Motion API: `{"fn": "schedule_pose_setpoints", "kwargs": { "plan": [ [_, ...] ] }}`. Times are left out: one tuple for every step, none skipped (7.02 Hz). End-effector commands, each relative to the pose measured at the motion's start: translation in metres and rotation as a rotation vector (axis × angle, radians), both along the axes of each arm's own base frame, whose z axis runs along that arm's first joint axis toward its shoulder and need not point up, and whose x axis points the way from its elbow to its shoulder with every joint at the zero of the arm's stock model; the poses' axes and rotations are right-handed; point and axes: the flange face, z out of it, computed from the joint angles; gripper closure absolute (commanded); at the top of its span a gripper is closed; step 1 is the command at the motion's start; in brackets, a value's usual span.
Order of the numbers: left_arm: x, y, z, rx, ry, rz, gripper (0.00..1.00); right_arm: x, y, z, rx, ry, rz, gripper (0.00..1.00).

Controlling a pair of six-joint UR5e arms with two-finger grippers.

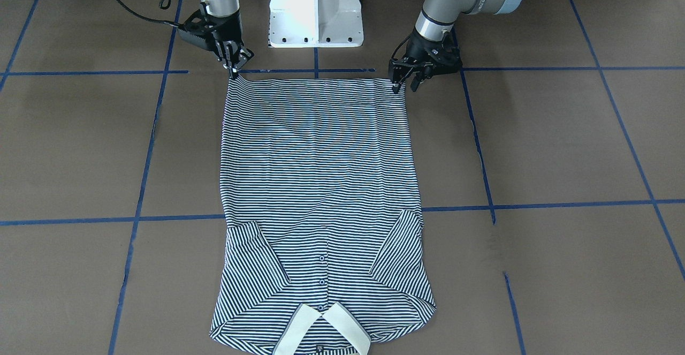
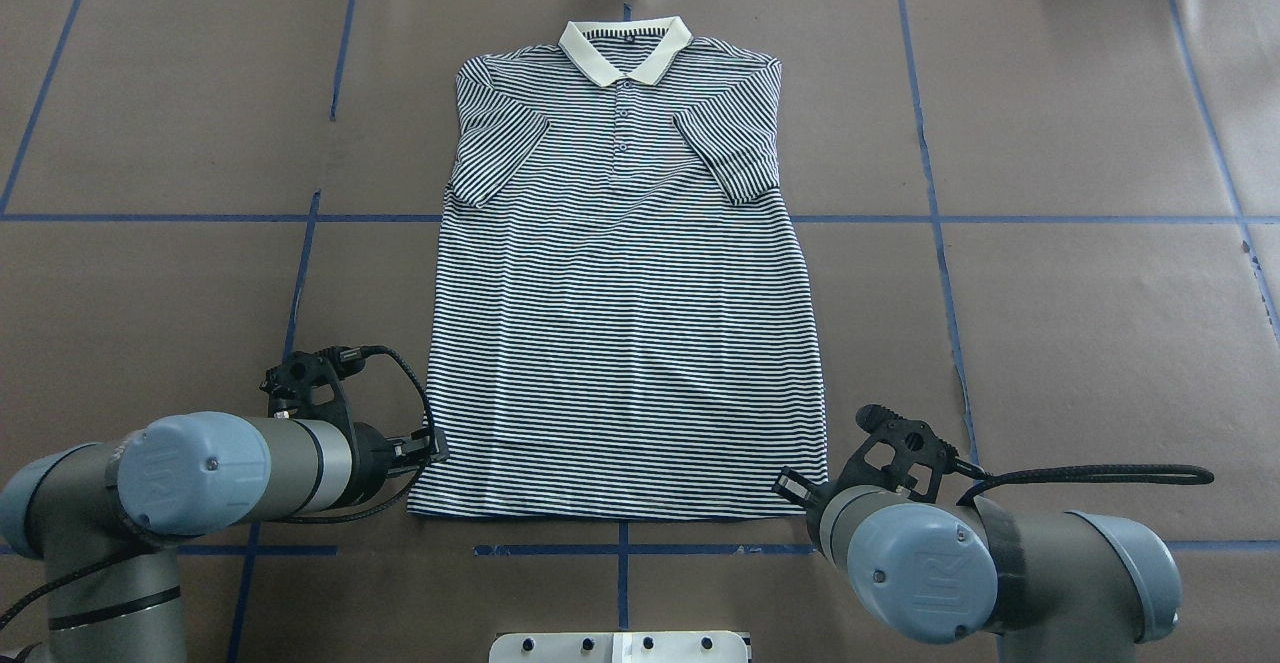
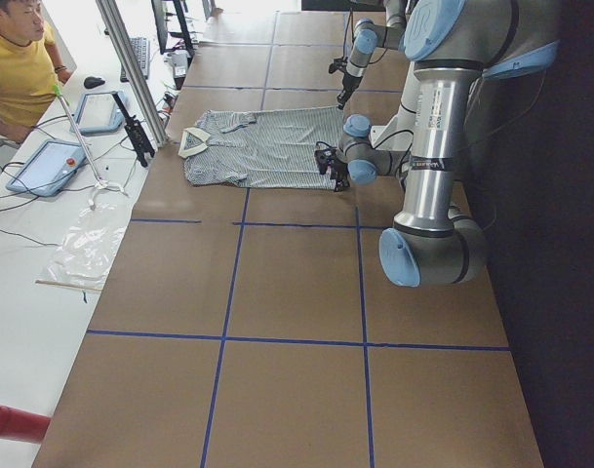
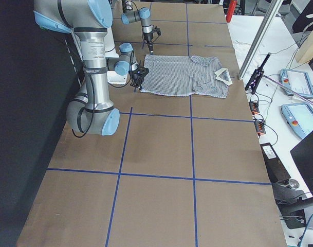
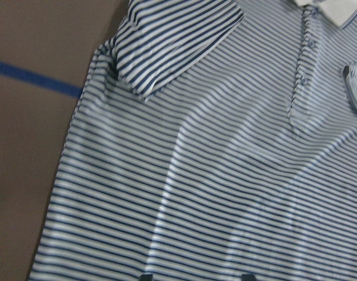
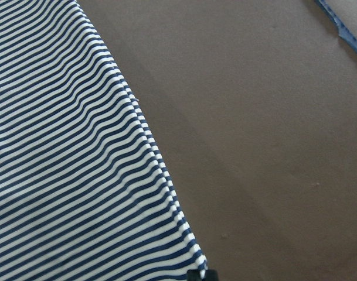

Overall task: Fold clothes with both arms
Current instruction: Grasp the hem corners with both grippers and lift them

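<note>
Pinching one bottom corner of the polo shirt (image 1: 321, 183) with the right claw (image 1: 234, 71), shut tight. Holding the left claw (image 1: 404, 84) apart at the other corner. Flat on the bench (image 1: 562, 146).

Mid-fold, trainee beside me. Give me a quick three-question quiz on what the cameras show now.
1. True or false: both sleeves of the shirt are folded in over its front.
2. The left gripper and right gripper are each at a hem corner. Which is shut on it? A) left B) right C) both
3. Fill in: the collar lies at the shirt's end ____ from the robot.
Key: 1 true; 2 B; 3 farthest.
</note>
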Motion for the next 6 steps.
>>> {"fn": "schedule_pose_setpoints", "kwargs": {
  "plan": [
    [0.0042,0.0088,0.0003,-0.004,-0.004,0.018,0.41,0.0,-0.0003,-0.0005,0.0,-0.001,0.001,1.0],
    [0.0079,0.0139,0.0019,-0.008,-0.015,0.03,0.42,0.0005,-0.0003,0.0011,0.0,0.002,0.001,1.0],
    [0.0076,0.015,0.0016,-0.011,-0.024,0.033,0.44,0.0005,-0.0004,0.0011,0.001,0.002,0.002,1.0],
    [0.0092,0.0172,0.0041,-0.013,-0.03,0.038,0.47,0.0003,0.0003,-0.0004,0.001,-0.001,0.0,1.0],
    [0.0092,0.0172,0.0043,-0.013,-0.032,0.038,0.55,0.0009,-0.0002,0.0004,0.0,0.001,0.001,1.0],
    [0.0089,0.0174,0.0021,-0.013,-0.027,0.039,0.9,0.0,0.0003,0.0003,0.001,0.001,0.0,1.0]
  ]
}}
